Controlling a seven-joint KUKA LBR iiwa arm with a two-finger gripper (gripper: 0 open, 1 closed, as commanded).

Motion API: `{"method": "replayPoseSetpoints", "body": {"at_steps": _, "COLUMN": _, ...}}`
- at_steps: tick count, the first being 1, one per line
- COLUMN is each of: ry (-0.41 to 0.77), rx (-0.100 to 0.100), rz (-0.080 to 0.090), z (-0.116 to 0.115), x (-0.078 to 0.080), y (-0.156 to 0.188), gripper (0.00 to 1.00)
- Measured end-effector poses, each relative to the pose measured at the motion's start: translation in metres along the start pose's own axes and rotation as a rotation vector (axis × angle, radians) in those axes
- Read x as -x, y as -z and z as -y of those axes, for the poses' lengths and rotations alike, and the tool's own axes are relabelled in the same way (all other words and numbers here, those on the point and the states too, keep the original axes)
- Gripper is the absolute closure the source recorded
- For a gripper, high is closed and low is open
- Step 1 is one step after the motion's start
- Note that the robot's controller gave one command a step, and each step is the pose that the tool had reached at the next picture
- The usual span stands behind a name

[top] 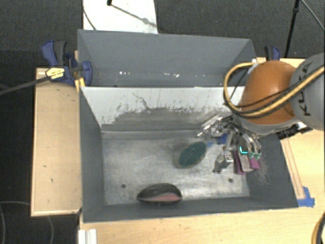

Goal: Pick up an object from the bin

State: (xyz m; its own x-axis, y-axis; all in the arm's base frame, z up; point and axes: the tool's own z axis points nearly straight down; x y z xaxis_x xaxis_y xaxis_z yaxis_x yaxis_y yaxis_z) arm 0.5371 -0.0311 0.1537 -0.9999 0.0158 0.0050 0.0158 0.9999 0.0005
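The gripper point(229, 162) hangs low at the right of the bin point(132, 159), close to the right wall; whether it is apart or together cannot be told. Just left of it, apart from it, a green oval point(192, 155) lies mid-floor, its long axis running lower left to upper right. A dark oval point(159, 193) lies well apart by the bottom wall, its long axis left to right. A small purple piece point(250, 162) sits at the gripper's right side. Bare floor stretches left of the green oval.
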Motion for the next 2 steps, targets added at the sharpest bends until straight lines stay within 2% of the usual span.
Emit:
{"method": "replayPoseSetpoints", "body": {"at_steps": 1, "ry": 0.261, "rx": 0.0, "rz": 0.009, "z": -0.0421, "x": 0.0524, "y": -0.0782, "gripper": 0.0}}
{"method": "replayPoseSetpoints", "body": {"at_steps": 2, "ry": 0.259, "rx": 0.0, "rz": 0.012, "z": -0.0416, "x": 0.0535, "y": -0.0764, "gripper": 1.0}}
